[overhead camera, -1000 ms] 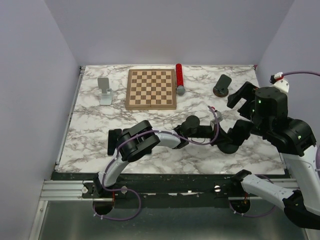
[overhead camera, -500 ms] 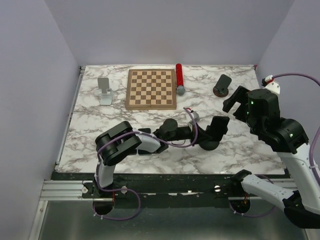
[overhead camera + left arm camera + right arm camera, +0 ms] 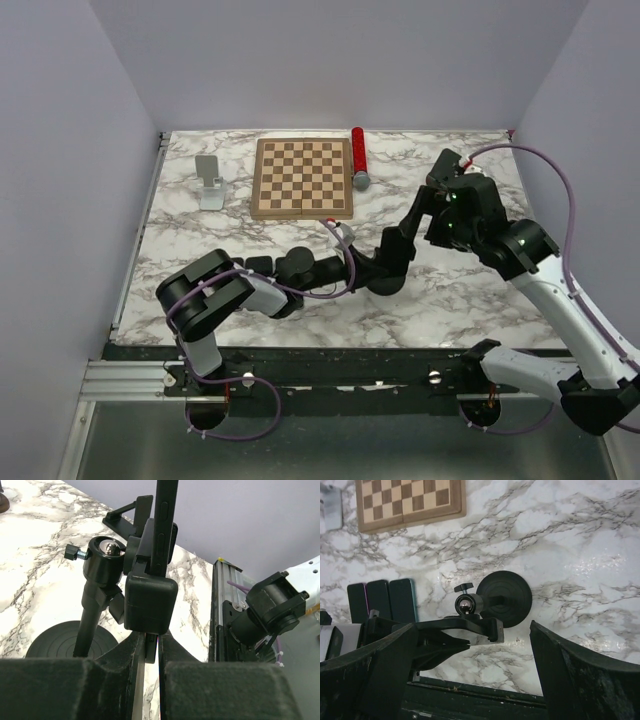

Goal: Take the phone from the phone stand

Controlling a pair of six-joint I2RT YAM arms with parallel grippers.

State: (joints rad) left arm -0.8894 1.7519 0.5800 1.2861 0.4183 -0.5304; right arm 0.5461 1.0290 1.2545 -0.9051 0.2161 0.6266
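Dragged leftward across the white marbled tabletop (image 3: 200, 250) over the past second, the black round-based phone stand (image 3: 385, 283) now sits near centre; the left gripper (image 3: 151, 641) has its jaws closed on a thin part under the stand's clamp (image 3: 150, 600), exactly which part cannot be made out; the slim dark phone (image 3: 165, 510) stands upright, edge-on, in that clamp, its top cut off; rigid, smooth, probably slippery and breakable, it looks best pinched across its flat faces above the clamp; the right gripper (image 3: 471, 630) hovers overhead, jaws wide apart, empty.
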